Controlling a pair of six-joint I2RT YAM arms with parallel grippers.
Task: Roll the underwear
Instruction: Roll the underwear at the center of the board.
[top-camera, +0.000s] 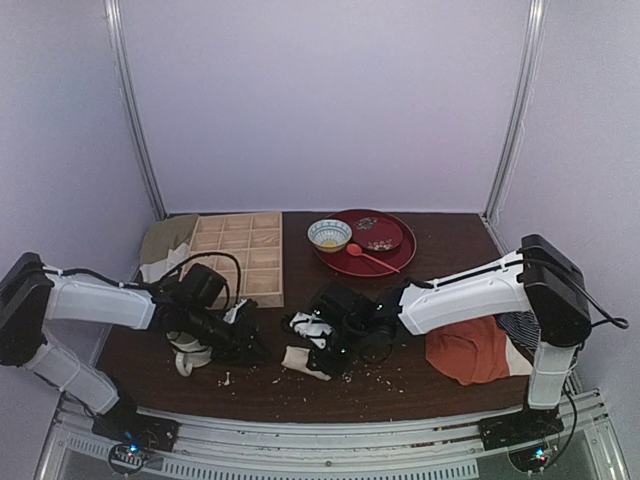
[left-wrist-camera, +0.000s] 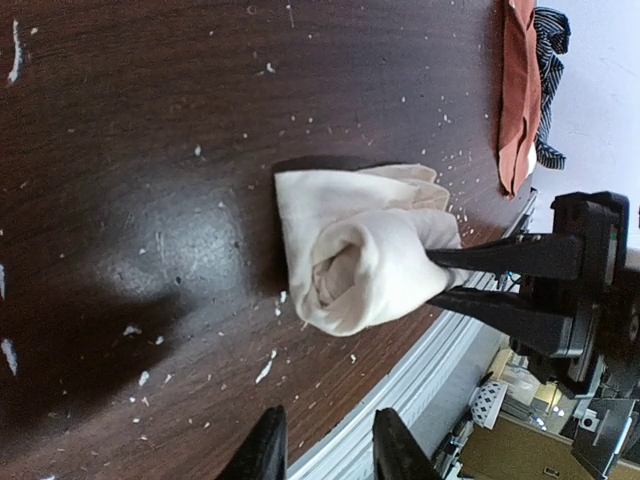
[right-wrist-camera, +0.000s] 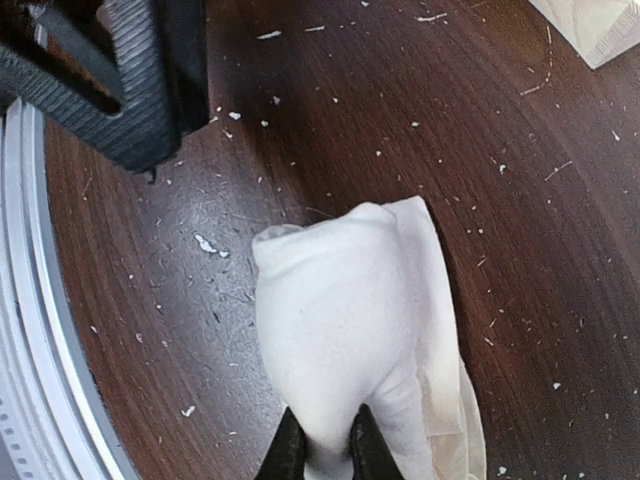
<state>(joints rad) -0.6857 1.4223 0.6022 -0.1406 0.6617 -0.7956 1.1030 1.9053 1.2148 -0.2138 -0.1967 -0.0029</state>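
The right pincer (right-wrist-camera: 320, 442) is closed tight on one end of the underwear (right-wrist-camera: 330, 330), which lies as a plump cream roll on the table (right-wrist-camera: 500, 150), stretching straight out from the pincer's tips. Only that end is pinched, so the first risk sits right at the tips: if they let go or pull sideways, the soft cloth may spring loose and the roll may slacken from there. Just beyond the tips, a flat flap of the same cloth lies beside and partly under the roll. It looks untucked, and a tug could drag it out and undo the outer turn. To one side of the roll, near the pincer, runs the table's front edge with its pale rail (right-wrist-camera: 20, 300); a sweep that way could push the bundle over. Past the roll's far end, the left pincer (left-wrist-camera: 330, 448) stands open and holds nothing, clear of the cloth and facing the spiral of the open end. If it comes in low, a finger could catch a fold and unwind it rather than steady it. Pale crumbs (right-wrist-camera: 205, 243) scattered around may cling to the cloth. Farther off behind the right pincer, well apart, an orange garment (left-wrist-camera: 518, 90) and a striped cloth (left-wrist-camera: 552, 50) lie out of the way, and I judge them no threat.
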